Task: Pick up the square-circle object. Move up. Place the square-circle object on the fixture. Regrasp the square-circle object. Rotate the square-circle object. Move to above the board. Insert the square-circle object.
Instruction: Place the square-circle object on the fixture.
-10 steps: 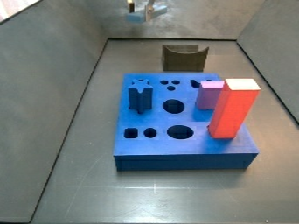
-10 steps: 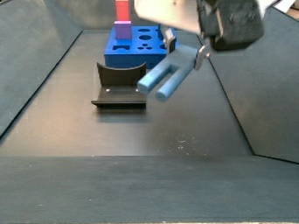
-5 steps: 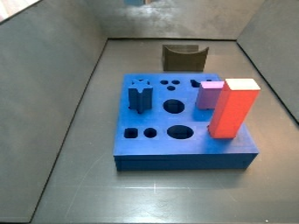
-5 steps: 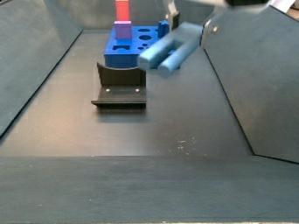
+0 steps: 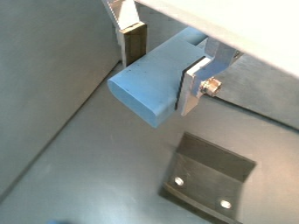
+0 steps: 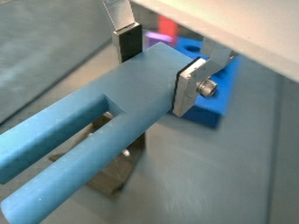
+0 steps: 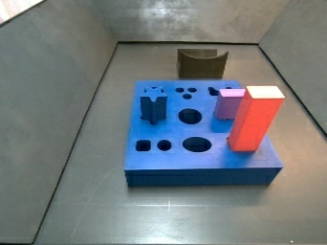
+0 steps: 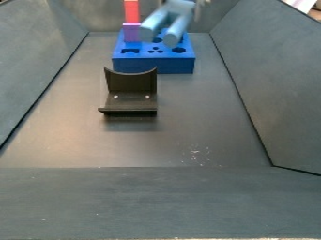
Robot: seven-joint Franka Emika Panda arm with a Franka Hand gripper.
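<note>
The square-circle object (image 5: 152, 83) is a light blue bar, and my gripper (image 5: 163, 63) is shut on its thick end in both wrist views. Its forked long end (image 6: 70, 153) sticks out sideways from the gripper (image 6: 160, 63). In a side view the object (image 8: 168, 23) hangs tilted, high over the near edge of the board (image 8: 158, 62), with the gripper cut off by the frame's top. The dark fixture (image 8: 129, 91) stands on the floor in front of the board, below the object (image 5: 212, 175). In a side view the board (image 7: 192, 134) and fixture (image 7: 201, 62) show without the gripper.
A tall red block (image 7: 255, 119) and a small pink block (image 7: 230, 102) stand in the board's holes, and a dark blue star-shaped piece (image 7: 155, 103) stands at its other side. Sloped grey walls (image 8: 257, 84) close in the floor.
The gripper has risen with the object and moved a little sideways. It has left the frame of one side view.
</note>
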